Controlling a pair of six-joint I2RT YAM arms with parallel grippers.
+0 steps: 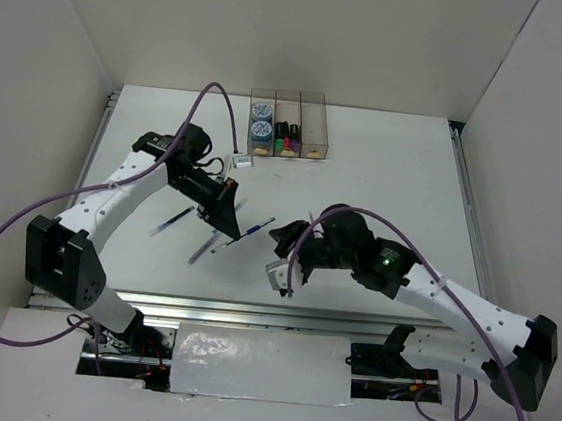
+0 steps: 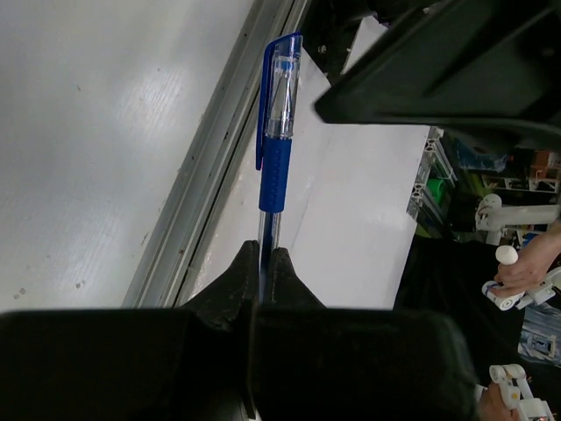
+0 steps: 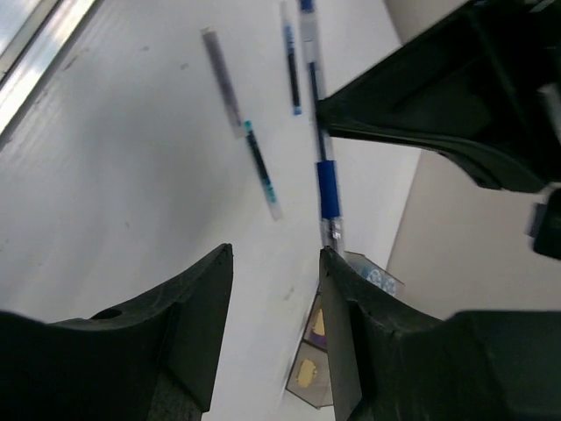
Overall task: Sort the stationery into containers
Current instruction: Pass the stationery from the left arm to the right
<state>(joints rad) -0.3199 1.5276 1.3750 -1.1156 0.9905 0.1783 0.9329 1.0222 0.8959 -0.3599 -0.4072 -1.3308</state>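
Observation:
My left gripper (image 1: pixel 228 215) is shut on a blue pen (image 1: pixel 252 231) and holds it above the table. In the left wrist view the pen (image 2: pixel 273 167) sticks out from between the closed fingertips (image 2: pixel 263 256). My right gripper (image 1: pixel 281 239) is open and empty, just right of the pen's free end. In the right wrist view the pen (image 3: pixel 326 189) ends beside the right finger (image 3: pixel 337 289). The three joined boxes (image 1: pixel 316 114) stand at the back. The left one holds two tape rolls (image 1: pixel 261 119), the middle one highlighters (image 1: pixel 286 139).
Three more thin pens (image 1: pixel 172 222) lie on the table below the left gripper, (image 1: pixel 201 251), (image 1: pixel 223 245); they also show in the right wrist view (image 3: pixel 221 81), (image 3: pixel 261 168), (image 3: pixel 290 57). The small white-grey object (image 1: pixel 238 161) in front of the boxes is my left wrist camera.

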